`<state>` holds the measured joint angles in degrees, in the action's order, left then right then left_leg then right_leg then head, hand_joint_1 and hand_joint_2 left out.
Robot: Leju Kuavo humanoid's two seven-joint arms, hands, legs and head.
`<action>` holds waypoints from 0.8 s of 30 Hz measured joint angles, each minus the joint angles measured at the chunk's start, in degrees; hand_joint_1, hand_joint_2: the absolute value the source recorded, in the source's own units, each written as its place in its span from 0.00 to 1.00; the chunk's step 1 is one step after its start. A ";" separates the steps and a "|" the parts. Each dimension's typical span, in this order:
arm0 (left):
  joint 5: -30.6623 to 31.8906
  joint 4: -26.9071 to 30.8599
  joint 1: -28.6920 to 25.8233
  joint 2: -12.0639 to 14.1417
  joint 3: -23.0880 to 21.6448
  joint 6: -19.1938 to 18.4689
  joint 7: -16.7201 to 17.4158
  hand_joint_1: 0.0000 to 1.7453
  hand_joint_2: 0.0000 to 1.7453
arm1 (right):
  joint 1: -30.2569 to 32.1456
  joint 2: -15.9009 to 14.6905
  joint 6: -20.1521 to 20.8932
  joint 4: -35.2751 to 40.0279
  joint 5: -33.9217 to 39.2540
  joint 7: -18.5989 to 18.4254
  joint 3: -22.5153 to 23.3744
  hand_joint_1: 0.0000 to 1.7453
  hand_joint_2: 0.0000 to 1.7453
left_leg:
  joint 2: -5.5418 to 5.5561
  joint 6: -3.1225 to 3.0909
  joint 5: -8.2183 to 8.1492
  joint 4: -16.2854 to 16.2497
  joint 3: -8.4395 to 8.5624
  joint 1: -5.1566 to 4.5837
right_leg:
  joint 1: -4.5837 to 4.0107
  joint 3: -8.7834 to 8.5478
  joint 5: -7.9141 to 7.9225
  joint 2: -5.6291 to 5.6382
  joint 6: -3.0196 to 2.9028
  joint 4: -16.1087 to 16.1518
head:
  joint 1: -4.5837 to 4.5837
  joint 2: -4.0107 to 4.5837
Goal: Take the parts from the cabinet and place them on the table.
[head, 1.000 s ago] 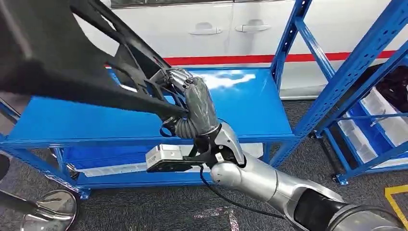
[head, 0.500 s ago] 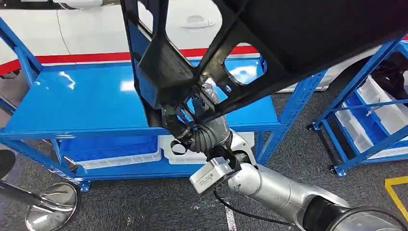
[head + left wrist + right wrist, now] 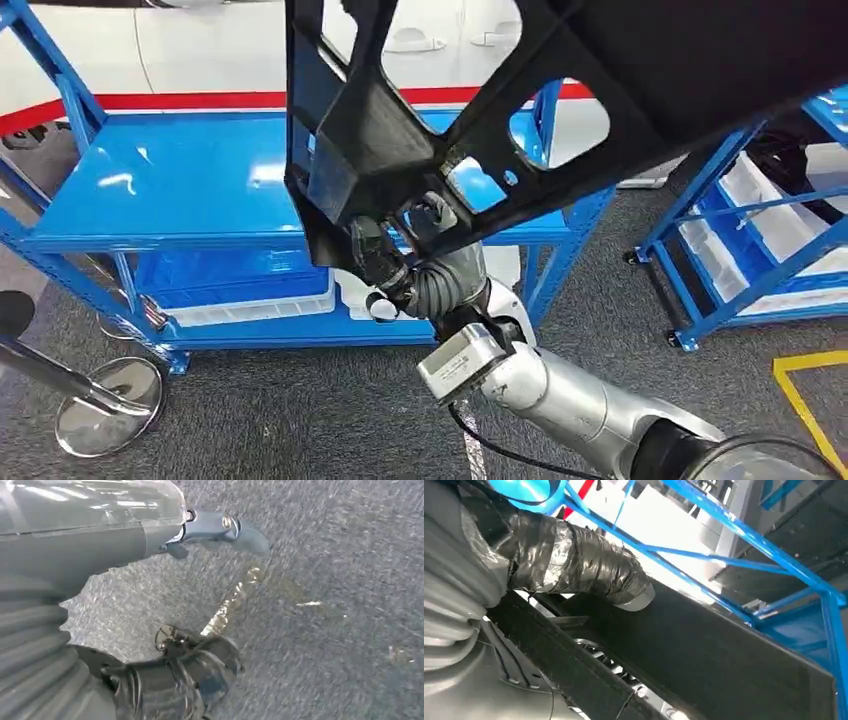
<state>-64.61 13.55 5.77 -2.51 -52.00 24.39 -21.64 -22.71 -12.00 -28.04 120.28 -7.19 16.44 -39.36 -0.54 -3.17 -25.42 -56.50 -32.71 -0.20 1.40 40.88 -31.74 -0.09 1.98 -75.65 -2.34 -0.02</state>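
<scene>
A large black plastic part (image 3: 640, 70) with ribs and cut-outs spans the top of the head view, raised in front of the blue cabinet shelf (image 3: 150, 180). My right hand (image 3: 400, 250) grips its lower edge from below, fingers through an opening. In the right wrist view the taped thumb (image 3: 589, 565) presses on the black part (image 3: 724, 650). My left hand (image 3: 115, 540) hangs over grey carpet, thumb and fingers apart, holding nothing.
White bins (image 3: 260, 310) sit on the cabinet's lower shelf. A second blue rack (image 3: 740, 240) with white bins stands at the right. A white car (image 3: 200, 50) is behind. A chrome post base (image 3: 105, 410) is at lower left, and yellow floor tape (image 3: 810, 400) at lower right.
The whole picture has shifted, so the camera moved. The black part swung from the upper left to across the top and right, still gripped by my right hand.
</scene>
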 joint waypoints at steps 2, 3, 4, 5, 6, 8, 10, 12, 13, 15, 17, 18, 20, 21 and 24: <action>0.09 0.00 0.02 0.00 0.00 0.02 -0.15 0.00 1.00 | 0.02 0.00 0.22 0.00 0.18 -0.15 0.00 1.00 1.00 | 0.01 0.50 0.57 -1.23 -1.99 0.22 | 0.60 -4.68 3.87 -0.01 0.44 5.22 | 0.00 0.00; 0.09 0.00 0.03 0.02 0.00 0.02 -0.17 0.00 1.00 | 0.02 0.00 0.37 0.00 0.28 -0.15 0.00 1.00 1.00 | 0.07 0.75 0.72 -2.07 -2.84 0.27 | 0.94 -8.06 4.23 -0.02 0.70 9.70 | 0.00 0.00; 0.09 0.00 0.04 0.11 0.00 0.04 -0.22 0.00 1.00 | -0.04 0.00 0.48 0.00 0.44 -0.15 0.00 1.00 1.00 | 0.18 1.11 0.80 -2.86 -3.86 0.01 | 0.84 -10.74 1.61 0.09 0.97 13.96 | -0.06 0.00; 0.11 0.00 0.06 0.09 0.00 0.04 -0.28 0.00 1.00 | 0.17 0.00 0.66 0.13 0.50 -0.13 0.00 1.00 1.00 | 0.31 1.50 1.06 -3.56 -4.33 0.04 | 0.28 -10.99 1.24 0.49 -0.09 15.06 | 0.20 -0.02; 0.13 0.00 0.10 0.09 0.02 0.07 -0.35 0.00 1.00 | 0.21 0.00 0.68 0.13 0.63 -0.26 0.00 1.00 1.00 | 0.39 1.97 1.50 -3.66 -4.48 -0.04 | 0.31 -10.35 1.36 0.42 -0.34 15.30 | 0.04 0.00; 0.39 0.00 -0.10 0.11 0.02 0.07 -0.31 0.00 1.00 | 0.21 0.00 0.89 0.15 0.72 -0.76 0.00 1.00 1.00 | 0.52 2.65 2.57 -3.33 -5.06 0.28 | 0.02 -9.58 2.27 0.33 -1.63 15.05 | 0.07 0.00; 0.79 -0.02 -0.25 0.11 0.02 0.04 -0.15 0.00 1.00 | 0.26 0.02 1.16 0.15 0.70 -1.53 0.00 1.00 1.00 | 0.52 3.21 -1.04 -5.20 -6.40 0.66 | 0.20 -8.20 3.63 0.04 -2.65 15.36 | 0.18 0.00; 1.29 -0.02 -0.28 0.11 0.02 -0.17 -0.17 0.00 1.00 | 0.33 0.00 1.66 0.15 0.66 -2.30 0.00 1.00 1.00 | 0.56 3.62 -8.20 -12.32 -8.02 0.69 | 0.10 -6.65 4.94 -0.05 -3.16 15.32 | 0.22 0.00; 1.31 -0.02 -0.24 0.11 0.02 -0.18 -0.17 0.00 1.00 | 0.50 0.00 1.79 0.15 0.66 -2.54 0.00 1.00 1.00 | 0.55 3.66 -10.46 -16.34 -8.62 0.70 | -0.10 -5.75 5.62 -0.08 -3.23 15.29 | 0.26 0.00; 1.40 -0.02 -0.17 0.11 0.02 -0.20 -0.20 0.00 1.00 | 0.87 0.00 1.81 0.15 0.66 -2.71 -0.02 1.00 1.00 | 0.56 3.39 -9.64 -20.14 -8.06 0.66 | -0.41 -4.00 6.91 -0.14 -3.28 15.20 | 0.24 0.00; 1.46 -0.02 -0.10 0.15 0.02 -0.20 -0.20 0.00 1.00 | 1.02 0.00 1.84 0.15 0.65 -2.80 -0.04 1.00 1.00 | 0.56 2.73 -4.96 -16.05 -3.55 0.32 | -0.53 -2.33 8.09 -0.11 -3.23 14.99 | 0.24 0.00; 1.57 -0.02 -0.05 0.24 0.02 -0.24 -0.26 0.00 1.00 | 1.03 0.00 1.90 0.15 0.63 -2.97 -0.04 1.00 1.00 | 0.57 2.22 -3.88 -11.11 0.41 0.00 | -0.53 -1.74 8.66 -0.06 -3.15 14.98 | 0.24 0.00; 2.17 -0.02 0.30 0.63 0.02 -0.72 -0.52 0.00 1.00 | 1.14 -0.02 2.25 0.35 0.50 -3.80 -0.04 1.00 1.00 | 0.60 1.31 -6.98 -1.03 6.97 -0.72 | -0.61 -1.42 9.61 -0.12 -2.60 15.03 | 0.24 0.00; 2.47 -0.02 0.41 0.72 0.00 -0.99 -0.48 0.00 1.00 | 1.26 -0.02 2.62 0.37 0.28 -4.29 -0.04 1.00 1.00 | 0.65 1.62 -7.17 -0.62 6.74 -0.78 | -0.41 -1.51 10.32 -0.33 -2.26 15.48 | 0.20 0.00; 3.32 -0.02 0.44 0.76 -0.15 -1.09 0.52 0.00 1.00 | 1.74 -0.13 3.32 0.39 -0.26 -5.18 -0.04 1.00 1.00 | 0.56 0.69 -4.34 0.95 5.91 -0.36 | -0.48 -1.37 11.93 -0.20 -1.33 16.68 | 0.29 0.02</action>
<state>-61.29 13.53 6.21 -1.75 -52.15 23.30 -21.12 -20.97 -12.13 -24.72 120.67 -7.45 11.26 -39.41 0.02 -2.48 -29.76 -55.55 -26.80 -0.56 0.92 39.51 -19.81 -0.29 0.65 -58.97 -2.05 0.00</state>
